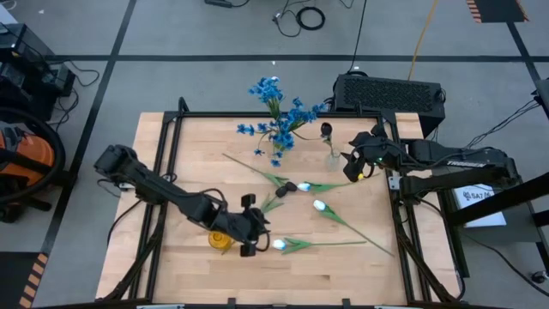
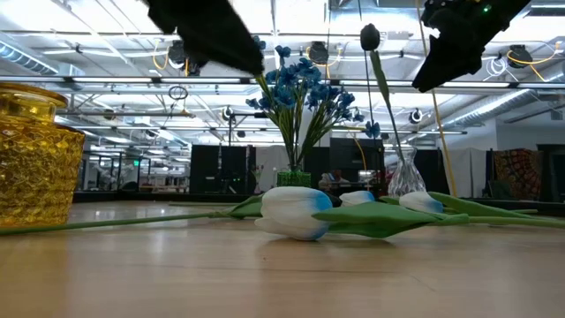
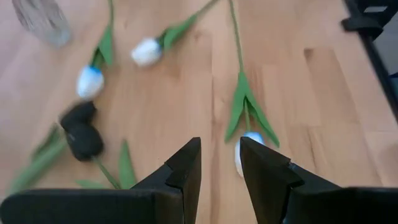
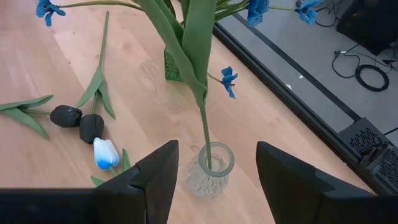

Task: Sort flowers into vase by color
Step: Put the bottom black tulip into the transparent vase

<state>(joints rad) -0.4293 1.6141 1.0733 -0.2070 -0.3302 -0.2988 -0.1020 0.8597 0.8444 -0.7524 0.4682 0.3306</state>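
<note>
Blue blooms (image 1: 279,116) fill the green vase; one dark tulip (image 4: 186,37) stands in the clear glass vase (image 4: 210,169), my right gripper (image 4: 211,177) open-jawed above. My left gripper (image 3: 219,168) (half-open, empty) overhangs a white tulip (image 3: 244,152) on the counter (image 1: 189,154); five tulips remain.

Landmark: glass vase (image 1: 332,155), far right part of table (image 1: 189,266). One tulip (image 4: 186,37) stands in it. Vase of clustered flowers (image 1: 276,159) just left. Two tulips (image 4: 81,122) lie left-front; three more tulips (image 1: 319,206) lie farther in front. Amber vase (image 1: 220,240) well left-front.
</note>
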